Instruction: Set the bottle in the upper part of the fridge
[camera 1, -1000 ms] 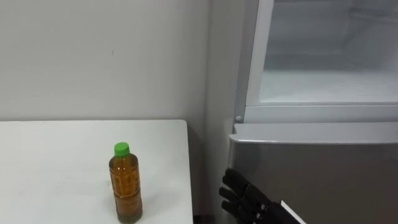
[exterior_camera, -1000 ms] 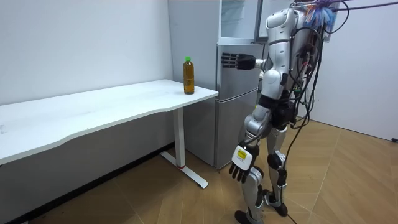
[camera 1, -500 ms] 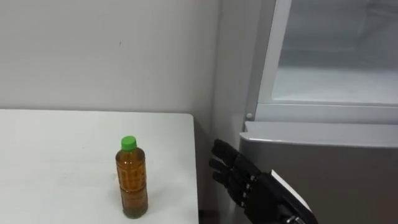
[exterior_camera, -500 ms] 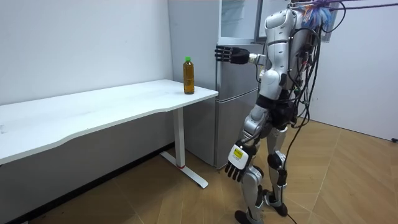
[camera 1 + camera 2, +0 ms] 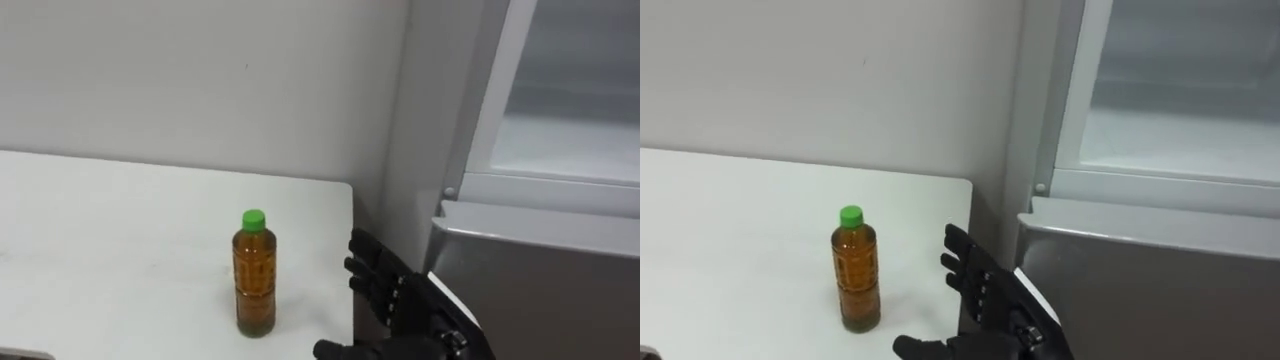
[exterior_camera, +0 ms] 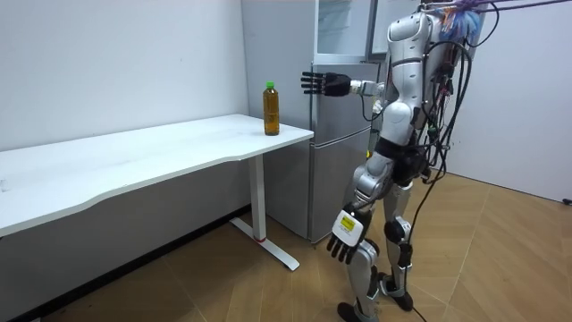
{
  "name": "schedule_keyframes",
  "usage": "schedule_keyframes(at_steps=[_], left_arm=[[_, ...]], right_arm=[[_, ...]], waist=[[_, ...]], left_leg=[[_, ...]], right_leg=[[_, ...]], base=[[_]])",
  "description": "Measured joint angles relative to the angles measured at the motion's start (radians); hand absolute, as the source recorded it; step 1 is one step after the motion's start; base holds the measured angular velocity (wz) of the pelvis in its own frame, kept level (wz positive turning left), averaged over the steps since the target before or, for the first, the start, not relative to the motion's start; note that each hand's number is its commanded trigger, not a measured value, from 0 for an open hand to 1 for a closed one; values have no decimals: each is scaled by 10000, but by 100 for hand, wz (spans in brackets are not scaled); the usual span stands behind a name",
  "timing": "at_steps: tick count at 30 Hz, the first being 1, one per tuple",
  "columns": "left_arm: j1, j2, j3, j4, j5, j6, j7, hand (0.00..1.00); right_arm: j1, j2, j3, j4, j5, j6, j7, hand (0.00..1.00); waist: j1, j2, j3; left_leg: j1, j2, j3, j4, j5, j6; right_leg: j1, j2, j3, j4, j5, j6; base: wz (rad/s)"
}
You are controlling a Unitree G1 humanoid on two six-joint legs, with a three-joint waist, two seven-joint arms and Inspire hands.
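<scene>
A bottle (image 5: 255, 275) of amber drink with a green cap stands upright on the white table (image 5: 110, 240), close to its right edge. My right hand (image 5: 393, 298) is open, fingers straight, thumb spread toward the bottle, just right of it and apart from it. In the room view the bottle (image 6: 271, 109) stands at the table's end and the right hand (image 6: 323, 84) reaches out level with its cap. My left hand (image 6: 342, 240) hangs by my thigh, fingers relaxed. The upper fridge (image 5: 565, 140) stands open to the right, its white inside bare.
The lower fridge door (image 5: 545, 290) is closed, grey, right beside the table's end with a narrow gap between. A plain wall runs behind the table. I stand on the wooden floor before the fridge (image 6: 340, 143), turned toward the table (image 6: 134, 165).
My right hand has reached left from in front of the fridge to beside the bottle. The eye view has swung left, shifting the picture right. The bottle has not moved.
</scene>
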Motion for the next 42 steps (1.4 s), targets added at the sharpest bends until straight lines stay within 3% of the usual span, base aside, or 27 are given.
schedule_keyframes(at_steps=[6, 10, 19, 27, 42], left_arm=[[185, -91, 19, -117, 237, 2, 370, 0], [282, -142, 14, -199, 442, 55, 370, 0], [523, -262, 10, -476, 425, 218, 615, 0], [769, -261, -26, -860, 414, 243, 989, 0], [893, -246, -10, -829, 404, 338, 1143, 0]], right_arm=[[-161, 68, 46, 1064, -128, -50, -898, 0], [-208, 132, 109, 1648, -412, -61, -1663, 0], [-444, 326, 693, 2821, -377, -188, -3367, 0], [-537, 439, 954, 2940, -281, -252, -4080, 0], [-1286, 438, 1167, 3066, -436, -270, -4498, 0]], waist=[[463, -3, -13], [544, -64, -54], [1124, -65, -9], [1293, -100, 46], [1454, -149, 18]], left_leg=[[-159, -65, -277, 35, 7, 4], [-275, -206, -648, 24, 121, 42], [-371, -380, -897, 10, 235, 99], [-504, -404, -1095, 38, 264, 89], [-614, -464, -1364, 71, 338, 82]], right_leg=[[21, -48, -523, -1, -5, 9], [15, -135, -745, -9, -25, 41], [49, -286, -1045, 3, -80, 125], [107, -288, -1288, -3, -81, 125], [140, -297, -1531, 12, -85, 128]], base=[[16], [26], [10], [7], [6]])
